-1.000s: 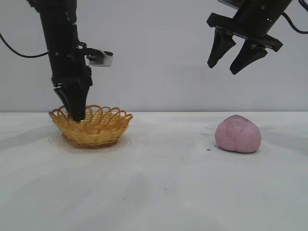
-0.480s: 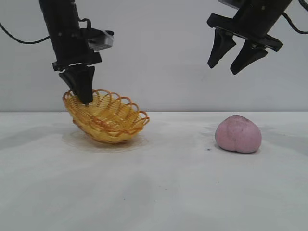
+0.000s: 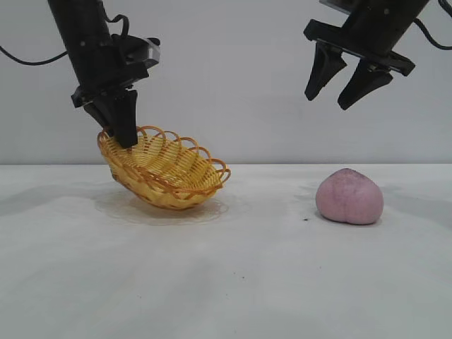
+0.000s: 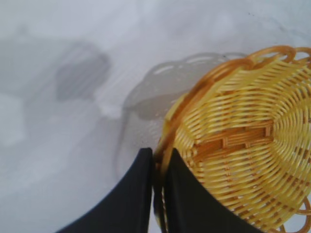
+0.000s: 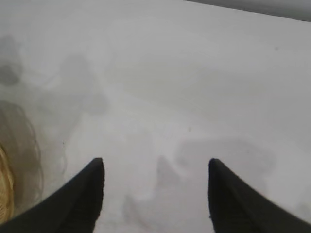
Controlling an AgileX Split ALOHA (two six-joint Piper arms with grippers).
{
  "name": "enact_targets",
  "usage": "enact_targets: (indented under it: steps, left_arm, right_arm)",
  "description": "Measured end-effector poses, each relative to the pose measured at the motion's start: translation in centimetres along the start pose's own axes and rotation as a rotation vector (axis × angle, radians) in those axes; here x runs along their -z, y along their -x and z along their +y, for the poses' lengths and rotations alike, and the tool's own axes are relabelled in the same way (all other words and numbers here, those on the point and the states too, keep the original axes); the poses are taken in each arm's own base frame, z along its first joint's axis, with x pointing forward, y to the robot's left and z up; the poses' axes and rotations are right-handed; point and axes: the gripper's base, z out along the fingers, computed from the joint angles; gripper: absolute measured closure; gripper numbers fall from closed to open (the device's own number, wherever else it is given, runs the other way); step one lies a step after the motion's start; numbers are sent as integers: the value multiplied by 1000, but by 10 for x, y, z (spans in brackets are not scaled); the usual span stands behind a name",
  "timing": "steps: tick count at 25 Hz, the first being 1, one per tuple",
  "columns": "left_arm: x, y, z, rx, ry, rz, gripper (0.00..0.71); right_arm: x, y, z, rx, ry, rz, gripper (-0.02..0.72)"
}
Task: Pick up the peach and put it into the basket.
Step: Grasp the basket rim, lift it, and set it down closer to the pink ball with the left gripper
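The yellow-orange wicker basket is tilted, its left rim lifted and its right side low near the table. My left gripper is shut on the basket's left rim; the left wrist view shows the rim pinched between the black fingers and the woven inside of the basket. The dull pink peach rests on the table at the right. My right gripper hangs open and empty high above the peach, slightly to its left; in the right wrist view only bare table lies between its fingers.
The white table spreads under everything, with a grey wall behind. A small dark speck lies just left of the peach. A sliver of the basket shows at the edge of the right wrist view.
My left gripper has lifted the basket by its rim, tilted it and carried it to the right. The right gripper and the peach have not moved.
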Motion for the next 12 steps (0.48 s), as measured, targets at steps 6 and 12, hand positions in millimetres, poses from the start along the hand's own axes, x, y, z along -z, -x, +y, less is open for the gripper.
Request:
enact_targets:
  steps: [6,12]
  left_arm:
    - [0,0,0,256,-2,-1,710]
    - [6,3,-5,425,-38,-26,710]
  right_arm:
    - [0,0,0,0,0,0,305]
    - [0,0,0,0,0,0,305]
